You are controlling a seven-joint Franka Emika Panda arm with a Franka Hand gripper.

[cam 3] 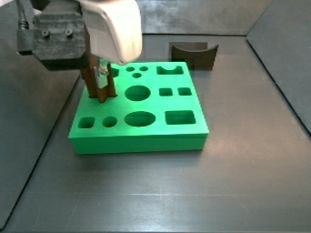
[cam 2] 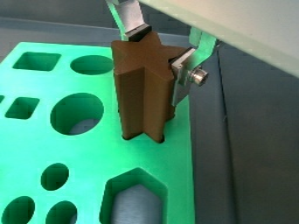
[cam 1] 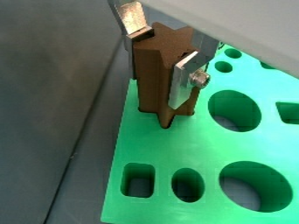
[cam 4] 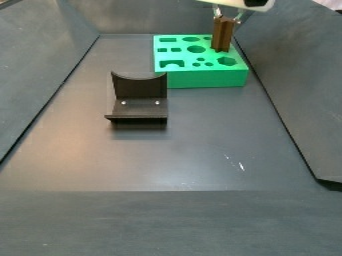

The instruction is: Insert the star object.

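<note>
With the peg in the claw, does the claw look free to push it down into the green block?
Probably yes: the claw holds the peg upright at the green block, nothing between them. It lines up with a star hole.

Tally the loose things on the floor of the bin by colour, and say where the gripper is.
Green: 1, the green block.
Dark brown: 1, the star object, upright over the block, held in the gripper.
Dark: 1, the notched block, standing apart.
Total: 3.
</note>
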